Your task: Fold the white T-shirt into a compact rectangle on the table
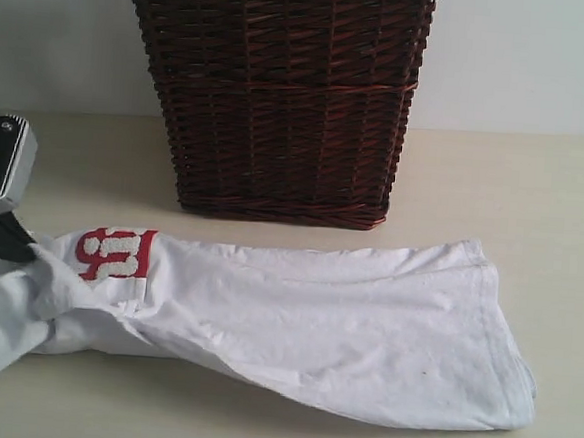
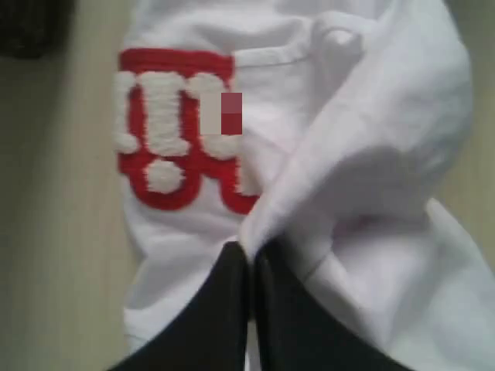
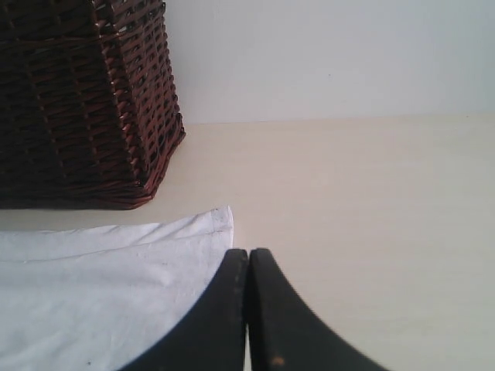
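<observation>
Folding is underway: left end effector (image 2: 249, 259) pinches the white T-shirt (image 1: 315, 321), right end effector (image 3: 247, 267) is closed and empty, and next comes laying that cloth flat.

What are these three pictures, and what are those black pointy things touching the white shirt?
They show one moment from three cameras on a robot with two arms. The first camera looks at the whole scene: a white T-shirt with fuzzy red-edged letters lies on a pale table, in front of a dark wicker basket.

The other two cameras sit on the robot's wrists, so each looks down at its own pincher. Those black points are the pinchers' fingers.

The left gripper is shut and pinches a fold of the shirt beside the letters. The right gripper is shut too, but holds nothing; in its picture it shows just past the shirt's corner, with the bare table beyond it. The robot is meant to fold the shirt.
</observation>
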`<state>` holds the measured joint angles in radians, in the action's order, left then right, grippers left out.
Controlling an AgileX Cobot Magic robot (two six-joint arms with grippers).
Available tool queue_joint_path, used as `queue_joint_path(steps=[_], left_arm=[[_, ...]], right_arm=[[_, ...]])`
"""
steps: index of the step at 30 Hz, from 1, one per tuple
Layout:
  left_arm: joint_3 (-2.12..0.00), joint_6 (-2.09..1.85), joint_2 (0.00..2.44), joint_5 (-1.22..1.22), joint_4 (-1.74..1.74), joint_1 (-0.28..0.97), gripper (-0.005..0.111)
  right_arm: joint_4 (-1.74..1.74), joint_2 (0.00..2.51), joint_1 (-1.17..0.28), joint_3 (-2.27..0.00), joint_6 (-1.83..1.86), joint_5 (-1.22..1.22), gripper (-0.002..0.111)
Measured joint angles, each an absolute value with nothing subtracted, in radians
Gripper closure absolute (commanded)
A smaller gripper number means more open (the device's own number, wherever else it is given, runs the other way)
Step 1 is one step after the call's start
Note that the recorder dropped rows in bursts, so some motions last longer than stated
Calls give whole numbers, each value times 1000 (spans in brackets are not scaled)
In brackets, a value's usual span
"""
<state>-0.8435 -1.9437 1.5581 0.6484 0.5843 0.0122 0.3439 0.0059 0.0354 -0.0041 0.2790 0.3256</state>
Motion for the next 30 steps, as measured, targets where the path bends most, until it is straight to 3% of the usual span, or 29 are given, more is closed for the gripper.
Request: queue_joint_path(steps=[2, 4, 6, 7, 9, 13, 17, 23, 30], left_arm=[[-845, -1954, 1585, 578, 716, 12, 105], [-845, -1954, 1609, 552, 815, 12, 93], [-845, -1955, 1622, 548, 868, 12, 68], [-845, -1955, 1625, 548, 874, 12, 47], [-845, -1955, 1629, 548, 887, 12, 23], [-845, -1867, 1629, 550, 889, 12, 39], [-845, -1682, 1605, 756, 751, 12, 58], [-802, -1656, 1584, 933, 648, 12, 55], [-690, -1815, 1584, 956, 637, 12, 56]], right_arm=[[344, 6, 35, -4, 279, 326, 108], [344, 6, 35, -4, 279, 326, 108], [344, 6, 35, -4, 279, 326, 108], [344, 6, 35, -4, 279, 326, 108], [344, 6, 35, -4, 279, 326, 108], [344, 6, 35, -4, 279, 326, 108], [344, 6, 35, -4, 279, 326, 108], [344, 6, 35, -4, 279, 326, 108], [344, 6, 35, -4, 279, 326, 108]])
